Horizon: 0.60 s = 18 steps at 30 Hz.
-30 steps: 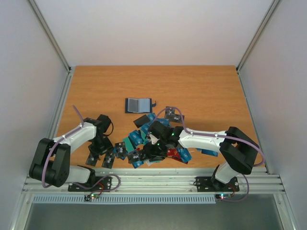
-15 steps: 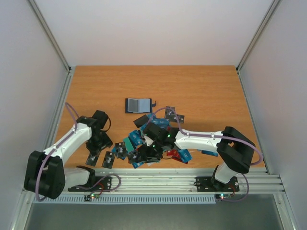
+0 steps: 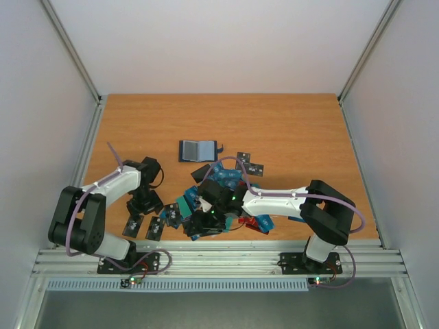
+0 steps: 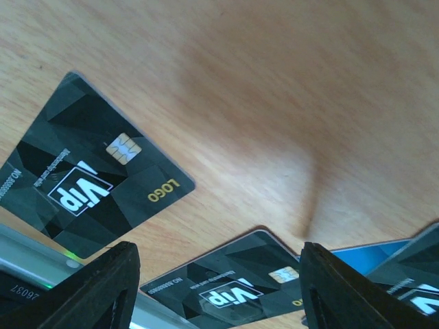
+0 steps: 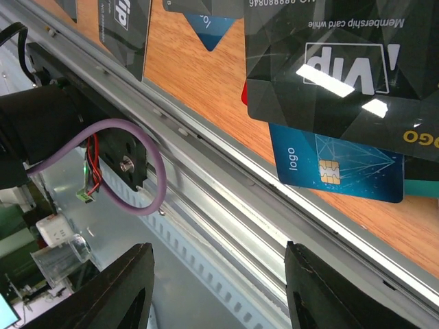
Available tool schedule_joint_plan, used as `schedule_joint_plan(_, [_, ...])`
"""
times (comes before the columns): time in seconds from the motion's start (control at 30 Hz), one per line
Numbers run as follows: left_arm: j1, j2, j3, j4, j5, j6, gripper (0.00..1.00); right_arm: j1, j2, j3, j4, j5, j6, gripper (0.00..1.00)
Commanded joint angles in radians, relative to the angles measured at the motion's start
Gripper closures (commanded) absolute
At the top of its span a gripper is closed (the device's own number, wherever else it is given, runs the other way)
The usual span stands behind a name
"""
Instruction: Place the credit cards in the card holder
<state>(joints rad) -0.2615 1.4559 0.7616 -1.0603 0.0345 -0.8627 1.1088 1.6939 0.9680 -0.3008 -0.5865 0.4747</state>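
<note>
Orange wood-grain table (image 3: 295,123); aluminium rail (image 3: 226,261) along near edge; white walls (image 3: 219,41) on three sides

A black VIP card (image 5: 329,68) overlaps a blue card (image 5: 333,171) near the aluminium rail (image 5: 226,195) and purple cable (image 5: 113,124).

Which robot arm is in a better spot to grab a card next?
Probably left. The left gripper hangs with jaws open right over a black VIP card lying flat and uncovered. The right gripper is open too, but its jaws frame the metal rail, not a card.
</note>
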Motion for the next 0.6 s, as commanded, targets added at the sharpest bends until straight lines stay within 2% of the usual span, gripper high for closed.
schedule_joint_plan(0.0, [0.005,-0.01,-0.042,-0.012,-0.024,-0.015,0.35,0.009,-0.007,0.006,0.022,0.019,0.014,0.47])
schedule_joint_plan(0.4, [0.005,-0.014,-0.069,-0.039,-0.028,-0.027,0.35,0.009,0.009,0.02,0.034,0.007,0.015,0.47])
schedule_joint_plan(0.57, [0.006,-0.079,-0.008,-0.077,-0.054,-0.034,0.35,0.01,0.006,0.018,0.031,0.004,0.01,0.47])
